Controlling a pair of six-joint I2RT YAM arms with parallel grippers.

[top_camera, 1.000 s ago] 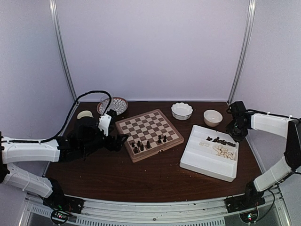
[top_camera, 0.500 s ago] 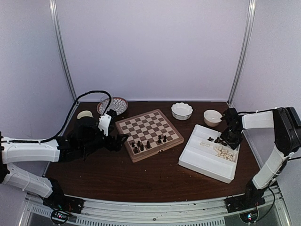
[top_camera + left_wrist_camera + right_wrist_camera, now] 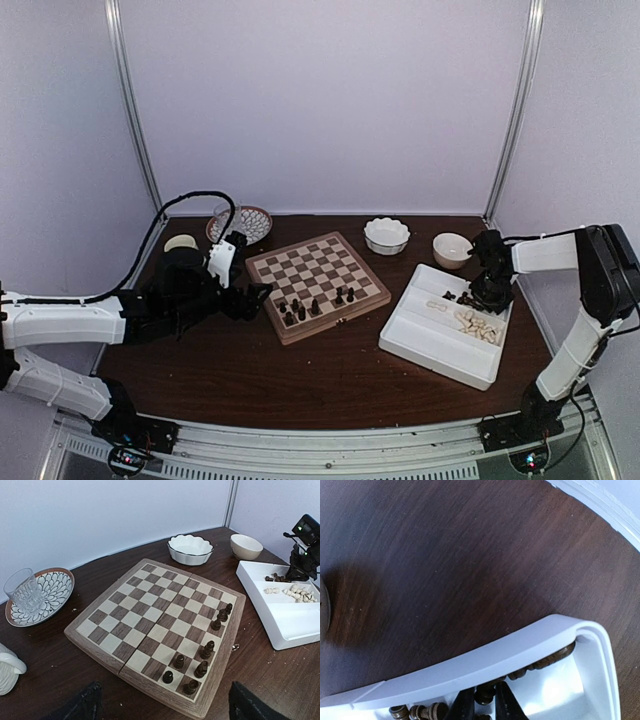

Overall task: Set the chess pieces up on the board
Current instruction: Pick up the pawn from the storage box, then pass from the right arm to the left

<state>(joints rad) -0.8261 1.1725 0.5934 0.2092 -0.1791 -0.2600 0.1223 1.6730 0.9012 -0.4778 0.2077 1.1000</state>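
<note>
The board (image 3: 318,286) lies in the middle with chess pieces (image 3: 315,303) along its near edge, the tray (image 3: 430,345) to its right holding more, seemingly at its far end, a bowl (image 3: 386,235) behind the gap between them, a plate (image 3: 262,224) far left.

On my feed a white tray (image 3: 430,340) sits at the right of the dark surface (image 3: 300,375). Behind it I see a scalloped bowl (image 3: 386,235) and a cream bowl (image 3: 452,250). Back left, a glass (image 3: 226,217) stands on a patterned plate (image 3: 257,224).
</note>
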